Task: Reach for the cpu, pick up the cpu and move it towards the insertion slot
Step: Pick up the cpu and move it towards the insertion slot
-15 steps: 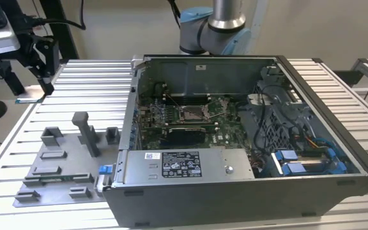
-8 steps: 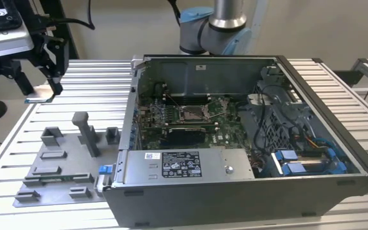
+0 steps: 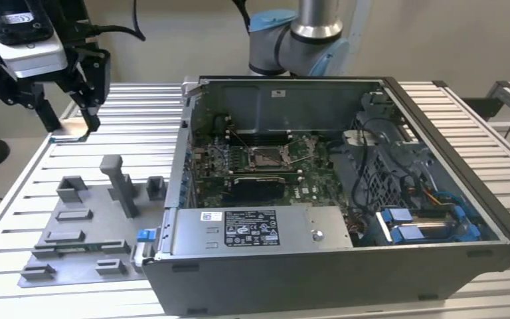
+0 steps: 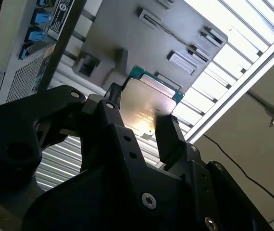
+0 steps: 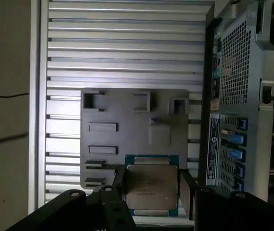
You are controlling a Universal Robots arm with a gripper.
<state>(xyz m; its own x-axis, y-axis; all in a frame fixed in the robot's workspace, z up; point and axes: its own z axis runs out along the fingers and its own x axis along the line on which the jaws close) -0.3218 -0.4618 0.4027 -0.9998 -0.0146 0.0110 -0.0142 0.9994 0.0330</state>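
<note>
My claw [image 3: 71, 125] was clenched on the cpu [image 5: 151, 187], a finger on each of two opposite edges. The faint print on its pale top was beyond my reading. I hung above the slatted table [image 3: 140, 133] at the exterior view's left, near the grey fixture plate [image 5: 127, 130]. The insertion slot [image 3: 268, 156] lay well apart inside the open computer case [image 3: 326, 272], whose side wall stood between us. A white label [image 3: 250, 228] sat on its near cover.

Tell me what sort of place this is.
Probably a robotics lab bench for computer assembly: an open computer case on a slatted metal table, a grey fixture plate, the pincer gripping the cpu.
</note>
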